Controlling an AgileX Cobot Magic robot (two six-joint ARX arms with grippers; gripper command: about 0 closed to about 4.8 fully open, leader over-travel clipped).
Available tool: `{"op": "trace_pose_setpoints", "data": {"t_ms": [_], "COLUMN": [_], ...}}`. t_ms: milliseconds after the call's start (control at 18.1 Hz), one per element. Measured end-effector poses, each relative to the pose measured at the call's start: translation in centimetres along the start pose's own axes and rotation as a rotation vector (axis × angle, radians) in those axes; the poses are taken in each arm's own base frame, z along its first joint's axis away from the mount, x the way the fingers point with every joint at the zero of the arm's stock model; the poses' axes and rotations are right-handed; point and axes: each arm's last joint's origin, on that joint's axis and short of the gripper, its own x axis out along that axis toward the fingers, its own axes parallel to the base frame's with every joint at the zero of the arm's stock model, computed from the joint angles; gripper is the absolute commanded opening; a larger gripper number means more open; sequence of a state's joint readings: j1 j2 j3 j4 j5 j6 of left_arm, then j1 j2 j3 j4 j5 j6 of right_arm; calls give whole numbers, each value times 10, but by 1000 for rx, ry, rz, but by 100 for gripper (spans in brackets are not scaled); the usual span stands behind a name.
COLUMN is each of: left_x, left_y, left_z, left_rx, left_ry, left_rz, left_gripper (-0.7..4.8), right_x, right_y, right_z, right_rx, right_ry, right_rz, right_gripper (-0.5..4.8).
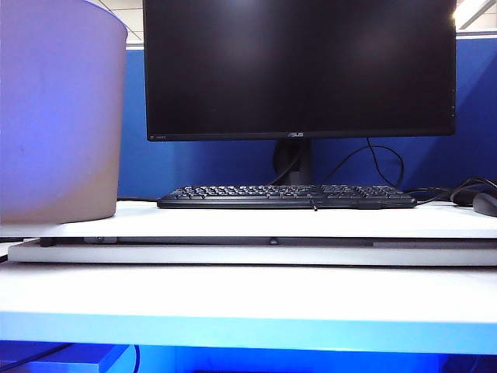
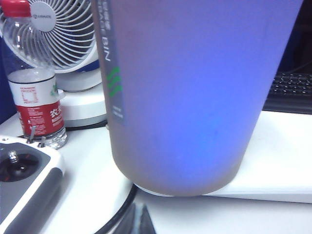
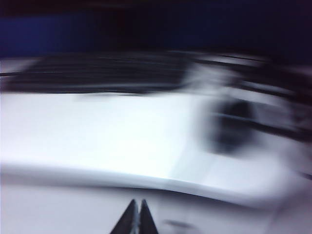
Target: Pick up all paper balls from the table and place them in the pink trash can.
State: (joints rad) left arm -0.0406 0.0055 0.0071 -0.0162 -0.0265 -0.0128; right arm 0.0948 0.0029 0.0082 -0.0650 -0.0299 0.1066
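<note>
The pink trash can [image 1: 58, 116] stands on the raised white platform at the far left of the exterior view, looking purplish. In the left wrist view it fills most of the picture as a tall smooth wall [image 2: 195, 97]. My left gripper [image 2: 138, 219] sits low over the white table [image 2: 273, 214] just in front of the can's base, nearly shut, with a narrow gap between its tips. My right gripper [image 3: 136, 214] is shut and empty, above the table [image 3: 73, 209] near the platform's edge; that view is blurred. No paper balls show in any view. Neither gripper appears in the exterior view.
A black monitor [image 1: 299, 70] and keyboard [image 1: 287, 196] stand on the platform [image 1: 248, 221], with a mouse [image 1: 485, 203] and cables at the right. Left of the can are a white fan [image 2: 63, 34], a red-labelled water bottle [image 2: 36, 97] and a grey-white controller [image 2: 24, 180]. A black cable [image 2: 119, 209] runs by the can.
</note>
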Motion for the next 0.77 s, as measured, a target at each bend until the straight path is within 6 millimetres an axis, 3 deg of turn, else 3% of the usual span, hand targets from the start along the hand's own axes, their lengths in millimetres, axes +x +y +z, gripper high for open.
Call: {"op": "trace_pose_setpoints", "data": {"t_ms": [166, 774], "left_x": [0, 0], "left_y": [0, 0], "left_z": [0, 0], "left_rx": [0, 0], "left_ry": [0, 0], "left_rz": [0, 0], "left_gripper": [-5, -5], "right_x": [-1, -1], "right_y": [-10, -10], "right_z": [0, 1], "right_rx": [1, 3], "right_ry": [-12, -13], "right_rz": [-175, -137], "right_gripper": [-1, -1]}}
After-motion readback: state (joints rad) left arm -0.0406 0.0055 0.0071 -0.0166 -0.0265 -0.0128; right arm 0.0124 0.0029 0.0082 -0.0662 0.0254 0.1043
